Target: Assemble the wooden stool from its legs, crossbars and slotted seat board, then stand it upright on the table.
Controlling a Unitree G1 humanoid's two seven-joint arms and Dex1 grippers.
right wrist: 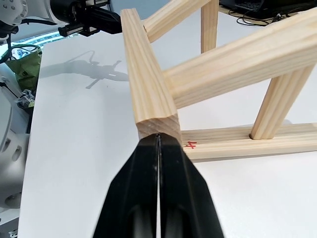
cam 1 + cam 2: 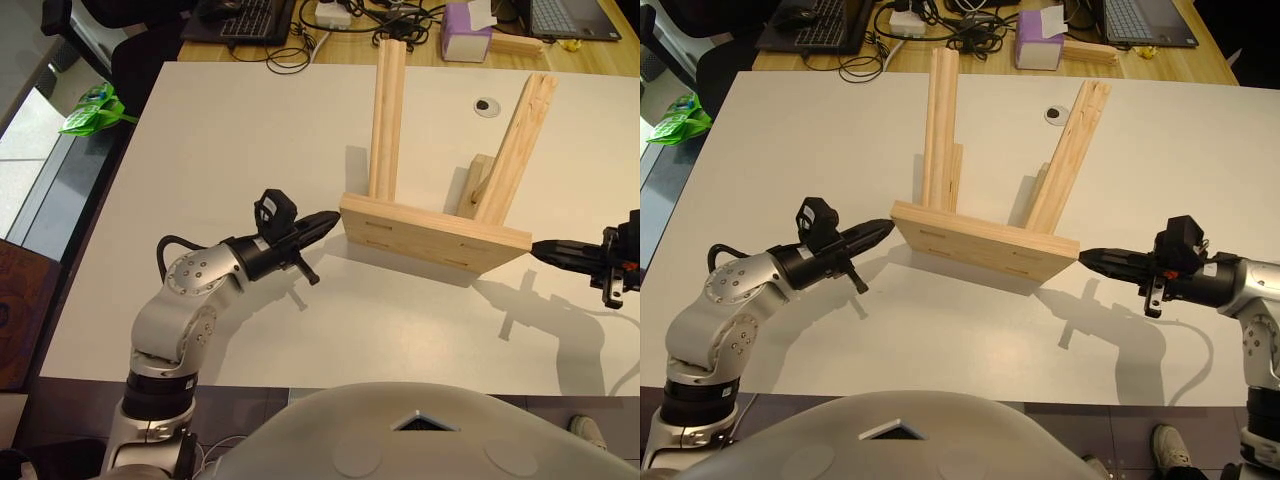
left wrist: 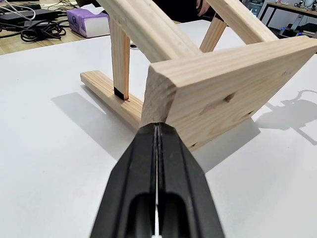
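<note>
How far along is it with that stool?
Assembly looks done: legs and a crossbar sit joined to the seat board. The stool lies on its side on the table. The left end effector and right end effector, both shut, touch the board's opposite ends. Left to do: stand it upright.

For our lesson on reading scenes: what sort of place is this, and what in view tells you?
Probably an office or lab workroom. A black computer keyboard, tangled black cables and a purple tissue box lie just beyond the big white table.
</note>
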